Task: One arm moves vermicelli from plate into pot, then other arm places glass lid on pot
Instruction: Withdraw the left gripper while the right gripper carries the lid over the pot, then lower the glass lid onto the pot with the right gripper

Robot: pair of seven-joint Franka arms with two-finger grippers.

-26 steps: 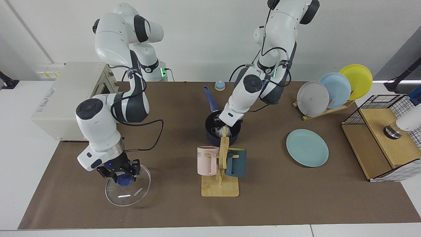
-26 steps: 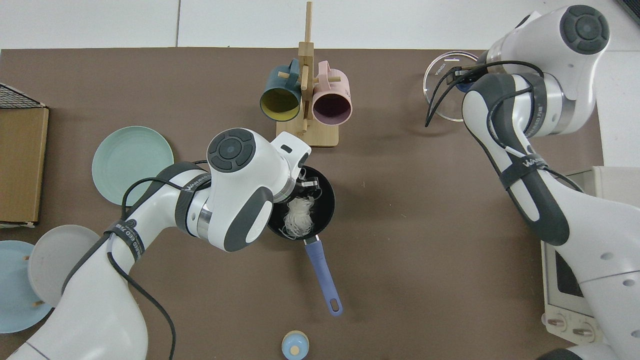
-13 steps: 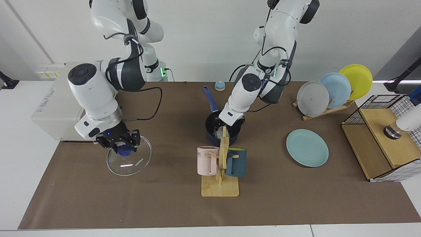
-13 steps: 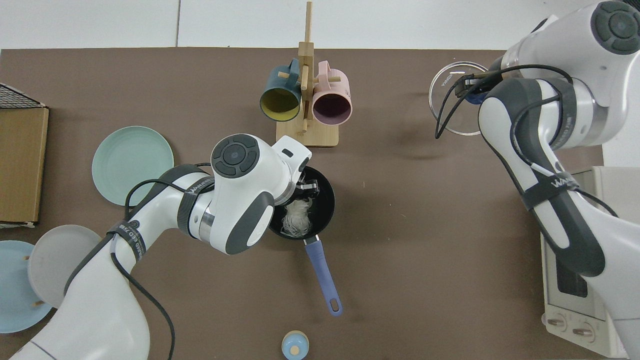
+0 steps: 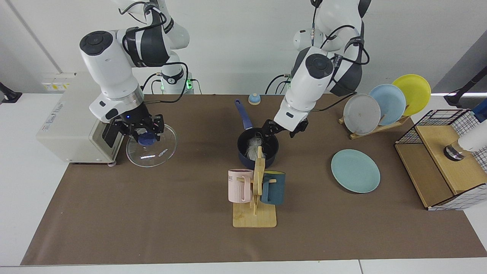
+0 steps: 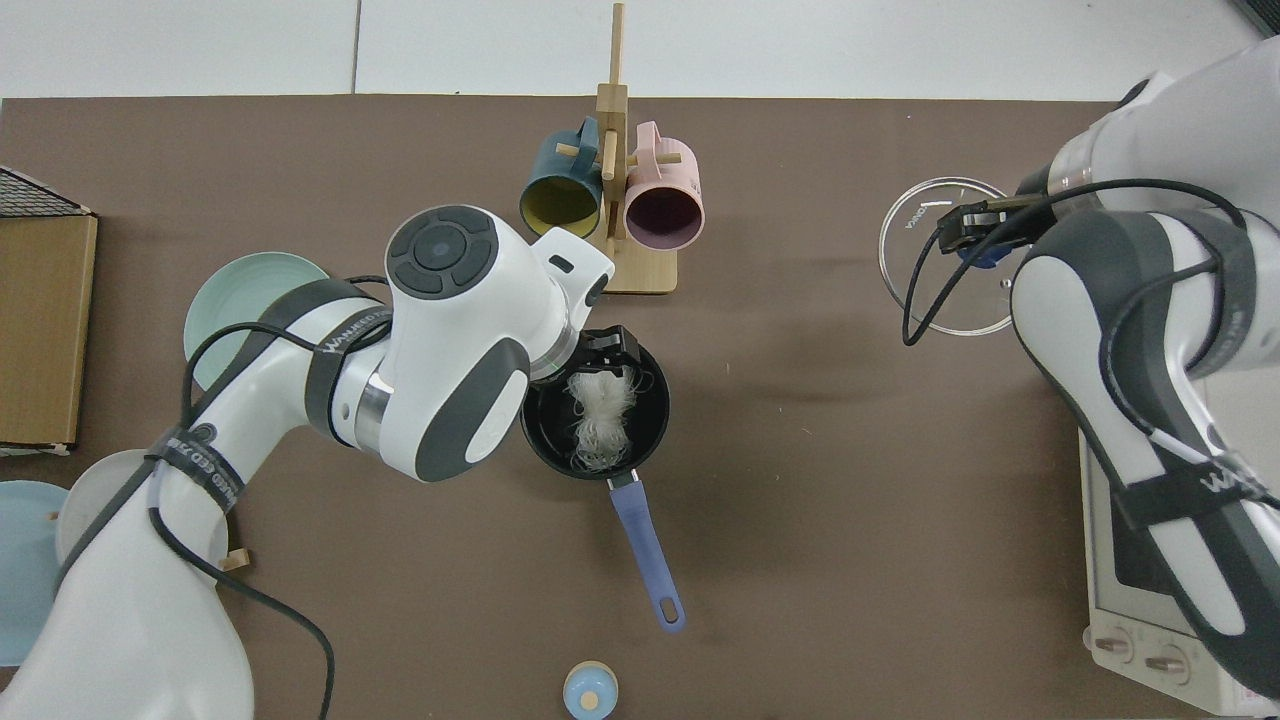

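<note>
The vermicelli (image 5: 252,146) (image 6: 600,415) lies inside the dark navy pot (image 5: 243,154) (image 6: 653,432), whose blue handle points to the back of the table. My left gripper (image 5: 280,131) (image 6: 610,350) hangs open and empty just above the pot's rim, on the plate side. The teal plate (image 5: 355,170) (image 6: 235,300) lies bare, and in the top view the left arm covers part of it. My right gripper (image 5: 145,137) (image 6: 985,240) is shut on the blue knob of the glass lid (image 5: 159,148) (image 6: 930,290). It holds the lid in the air, tilted, in front of the white appliance.
A wooden mug rack (image 5: 255,213) with a pink and a dark teal mug stands just in front of the pot. Upright plates in a rack (image 5: 384,104) and a wire basket with a wooden box (image 5: 445,163) stand beyond the plate. A white appliance (image 5: 72,114) stands behind the lid.
My right arm has lifted the lid off the table and carried it back and up. My left gripper has risen out of the pot and left the vermicelli inside.
</note>
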